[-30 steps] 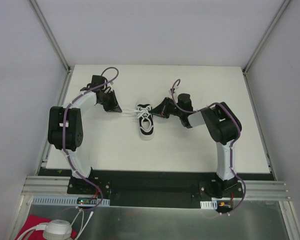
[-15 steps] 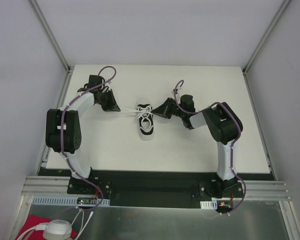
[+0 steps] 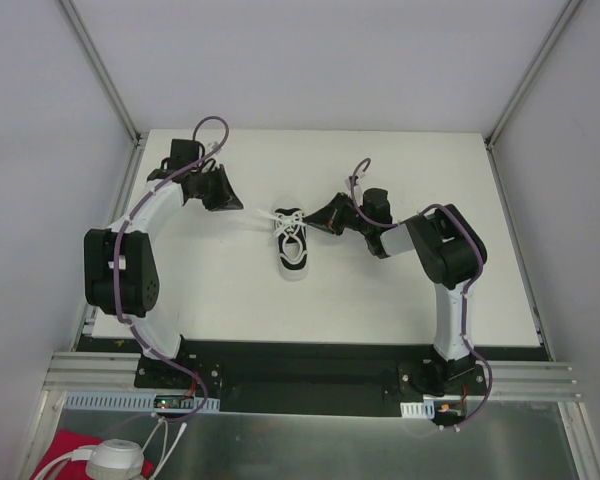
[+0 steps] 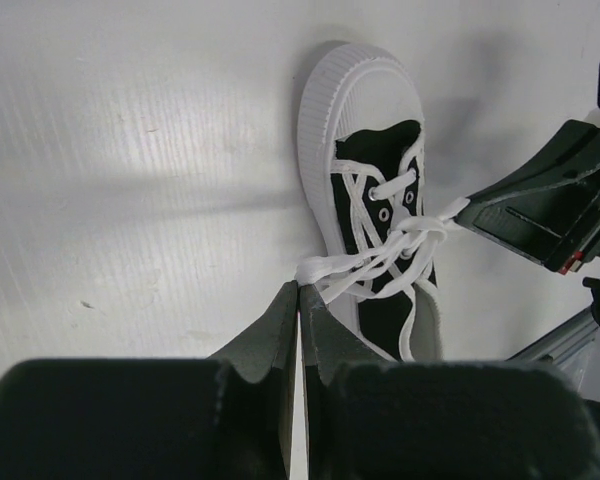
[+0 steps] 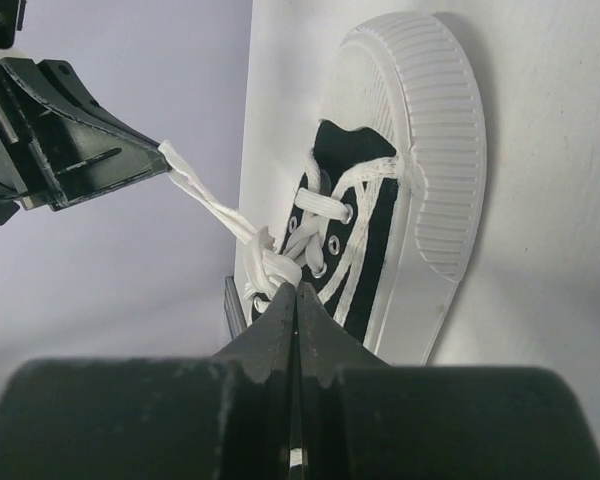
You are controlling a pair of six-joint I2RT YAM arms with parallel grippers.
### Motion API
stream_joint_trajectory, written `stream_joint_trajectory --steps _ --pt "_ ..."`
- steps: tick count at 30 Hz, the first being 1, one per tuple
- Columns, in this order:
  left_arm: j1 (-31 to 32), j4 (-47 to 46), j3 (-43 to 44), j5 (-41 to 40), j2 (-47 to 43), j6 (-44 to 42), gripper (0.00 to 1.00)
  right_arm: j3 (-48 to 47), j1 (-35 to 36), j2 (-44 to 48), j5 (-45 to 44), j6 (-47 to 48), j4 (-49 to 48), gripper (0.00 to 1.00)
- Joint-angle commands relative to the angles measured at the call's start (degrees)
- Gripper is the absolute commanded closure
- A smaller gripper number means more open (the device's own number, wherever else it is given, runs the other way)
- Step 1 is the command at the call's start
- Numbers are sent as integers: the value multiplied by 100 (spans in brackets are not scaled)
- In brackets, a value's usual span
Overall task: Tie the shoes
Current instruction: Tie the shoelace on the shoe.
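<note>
Small black sneaker (image 3: 294,252) sits mid-table (image 3: 380,290), light, prob. skids if tugged hard. Laces (image 5: 212,203) thin, limp, likely slippery. Left gripper (image 4: 298,288) pinched shut on a strand; right gripper (image 5: 296,290) clamped by the knot (image 5: 265,255) — best held near the ends, pulled evenly.

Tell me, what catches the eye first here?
A small black sneaker lies in the middle of the white table. From either side, the left hand and the right hand each pinch its white laces, drawn out to each side.
</note>
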State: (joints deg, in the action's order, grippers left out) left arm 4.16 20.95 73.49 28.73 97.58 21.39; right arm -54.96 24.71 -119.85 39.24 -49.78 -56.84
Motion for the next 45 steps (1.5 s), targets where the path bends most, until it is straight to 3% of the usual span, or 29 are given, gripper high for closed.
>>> stream_joint_trajectory --steps 1,15,45 --pt "84 85 253 238 -266 -170 100 -156 -45 243 22 -93 -425 99" --pt "58 93 209 27 -626 -214 100 47 -186 287 31 -208 -688 99" --pt "-267 120 -204 -307 -547 -284 100 100 -335 252 66 -401 -952 100"
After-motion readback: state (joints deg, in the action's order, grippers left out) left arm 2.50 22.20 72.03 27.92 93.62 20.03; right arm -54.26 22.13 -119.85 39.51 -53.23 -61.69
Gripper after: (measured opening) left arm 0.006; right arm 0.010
